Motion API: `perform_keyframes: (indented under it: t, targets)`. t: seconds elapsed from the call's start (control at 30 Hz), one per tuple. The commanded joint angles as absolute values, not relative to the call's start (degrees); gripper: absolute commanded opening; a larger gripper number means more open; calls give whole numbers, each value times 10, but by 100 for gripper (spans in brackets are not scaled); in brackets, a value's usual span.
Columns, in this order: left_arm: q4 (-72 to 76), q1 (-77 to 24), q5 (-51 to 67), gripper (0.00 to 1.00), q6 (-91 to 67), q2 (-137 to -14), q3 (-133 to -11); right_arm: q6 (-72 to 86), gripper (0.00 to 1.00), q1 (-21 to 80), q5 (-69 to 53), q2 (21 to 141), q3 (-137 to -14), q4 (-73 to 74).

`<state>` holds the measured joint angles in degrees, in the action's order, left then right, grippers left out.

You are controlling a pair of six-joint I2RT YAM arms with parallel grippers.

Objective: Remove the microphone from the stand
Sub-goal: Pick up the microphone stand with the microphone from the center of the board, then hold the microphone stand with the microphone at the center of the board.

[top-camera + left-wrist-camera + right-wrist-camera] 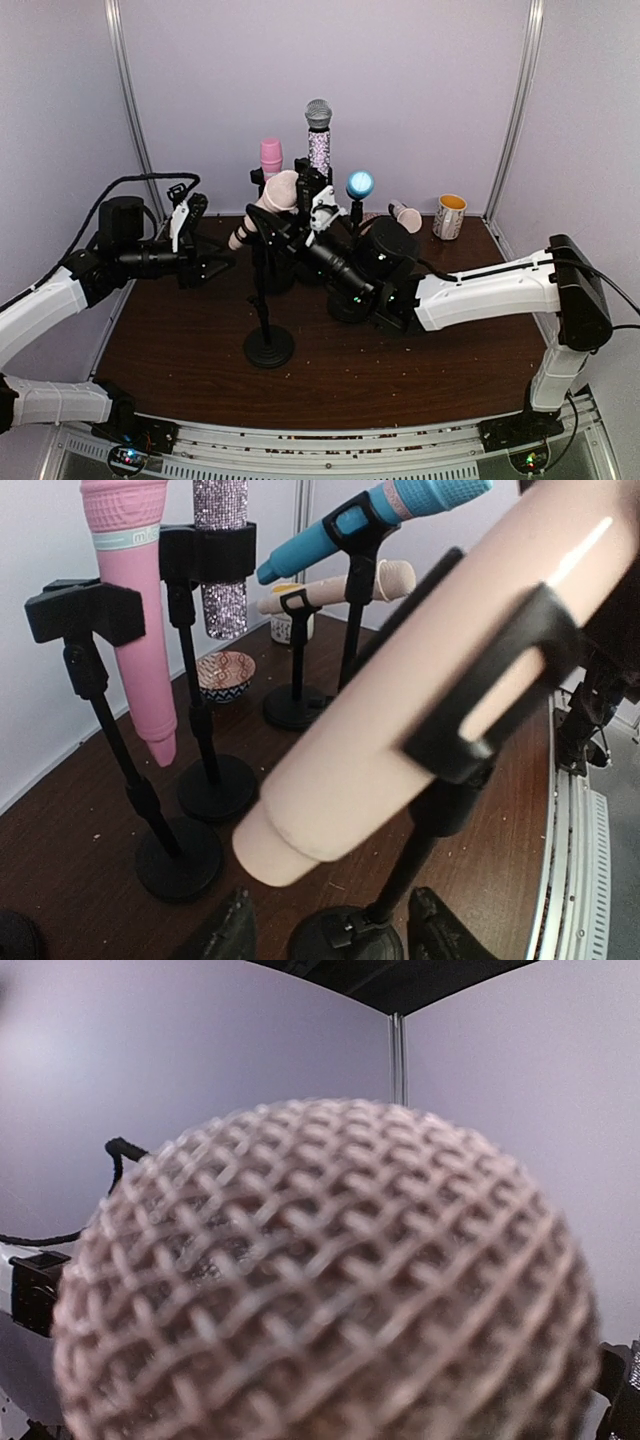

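The peach microphone [400, 710] sits tilted in the black clip [485, 715] of its stand [268, 345], mid-table [420, 350]. The left gripper [338, 930] has its fingers apart but still short of the pole, I'd guess to brace it. The right gripper [292, 212] is up by the mesh head [330, 1280], probably for the pull, but I can't tell if it's clamped. The body is smooth, glossy and tapered.
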<state>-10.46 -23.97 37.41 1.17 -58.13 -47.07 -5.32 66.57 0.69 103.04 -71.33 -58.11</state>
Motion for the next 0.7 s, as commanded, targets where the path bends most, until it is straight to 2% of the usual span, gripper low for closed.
perform_keyframes:
  t: [0.0,0.1,0.27,0.67]
  targets:
    - [-79,-236,403,56,-53,-512,-418,-125,0,688,147,1058,-770,-585]
    - [-36,-237,409,56,-85,-492,-387,-147,0,703,179,1083,-808,-584]
    - [33,-240,442,48,-130,-534,-398,-173,0,722,196,1119,-862,-593]
    - [107,-258,479,43,-98,-608,-430,-139,0,725,161,1134,-878,-601]
